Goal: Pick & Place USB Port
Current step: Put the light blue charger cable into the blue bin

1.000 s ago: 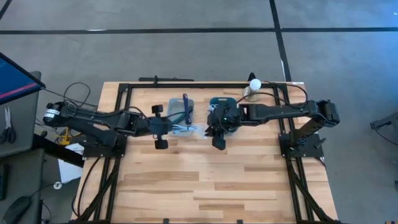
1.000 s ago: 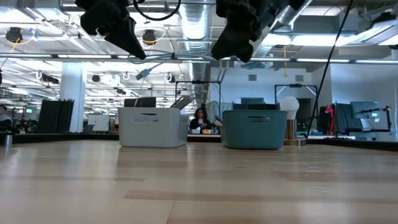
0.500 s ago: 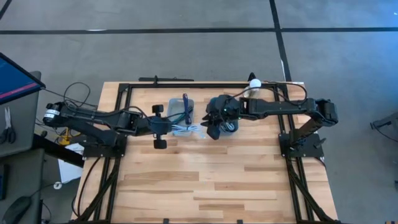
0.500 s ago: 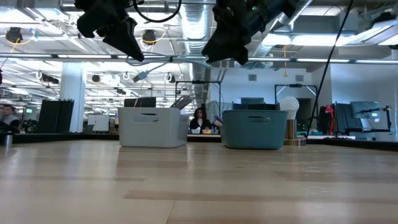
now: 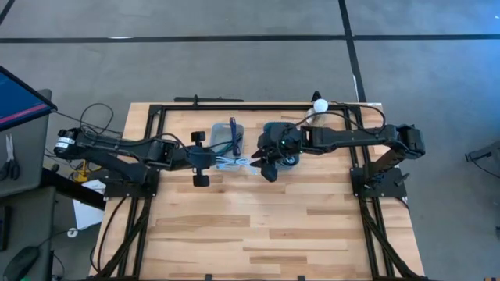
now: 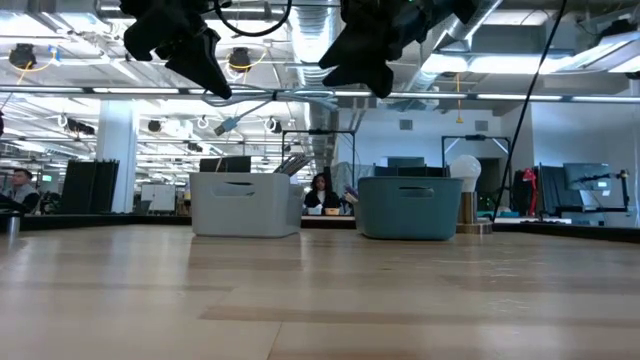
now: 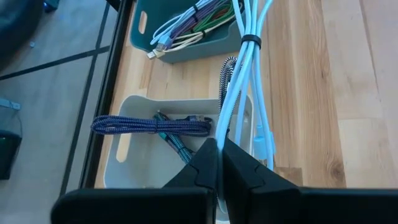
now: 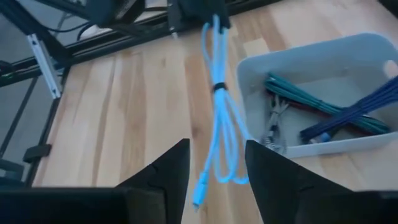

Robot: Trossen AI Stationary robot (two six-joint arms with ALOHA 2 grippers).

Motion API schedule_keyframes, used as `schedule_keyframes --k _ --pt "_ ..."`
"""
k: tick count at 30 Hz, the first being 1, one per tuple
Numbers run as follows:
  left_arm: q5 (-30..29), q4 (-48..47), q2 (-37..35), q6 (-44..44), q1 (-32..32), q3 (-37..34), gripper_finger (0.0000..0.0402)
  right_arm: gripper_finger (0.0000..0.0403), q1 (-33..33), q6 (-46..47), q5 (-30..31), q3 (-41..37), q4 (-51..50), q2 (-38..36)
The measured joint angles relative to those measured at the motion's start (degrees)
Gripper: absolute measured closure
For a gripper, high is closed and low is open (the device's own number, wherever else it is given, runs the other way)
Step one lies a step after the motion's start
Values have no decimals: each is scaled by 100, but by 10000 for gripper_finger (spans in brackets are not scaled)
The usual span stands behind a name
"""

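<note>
My left gripper (image 7: 217, 163) is pressed tight on the top of a bundled light-blue USB cable (image 7: 247, 68), which hangs from it above the desk (image 5: 258, 226), right at the edge of the white bin (image 7: 134, 158). In the high view that is the middle of the frame, with the white bin just above the cable and the teal bin (image 6: 410, 208) to its right. My right gripper (image 8: 214, 163) has its fingers only part open and faces the same bundle from the other side; in its own view the cable (image 8: 217, 124) hangs straight between the two dark fingers, with the black tie band partway down.

I judge this to be a hand-over: the right gripper is to take the cable so it can go into the teal bin, which already holds other coiled cables.

To do it well:
- I should bring the right fingers in level with the tie band, where the strands are gathered, not lower where the loops splay and could slip out.
- Keep the bundle centred between the fingers before closing, so all strands are caught.
- Hold my left gripper firm and steady until the right grip is sure.
- Mind the loose connector end dangling near the white bin's rim; it could snag there as the cable is carried across.
</note>
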Motion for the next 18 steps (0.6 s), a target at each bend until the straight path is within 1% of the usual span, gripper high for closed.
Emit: schedule_keyframes --k 3,7,9,11,13,16,18 --pt "78 2 0 -3 0 0 394 259 87 0 64 0 -6 0" --pt "303 19 0 -7 -2 0 394 254 145 69 471 10 62 136" --pt "302 21 0 -4 -2 0 394 248 113 77 474 -16 -86 248" --pt "299 26 2 -5 0 0 394 243 99 91 457 22 95 494" --pt "301 27 2 -4 -2 0 394 238 107 115 442 -7 -4 742" --pt "322 18 2 -3 -2 0 394 237 145 92 406 -9 310 1199" --pt "308 8 2 -4 0 0 394 245 153 -24 219 -2 616 1396"
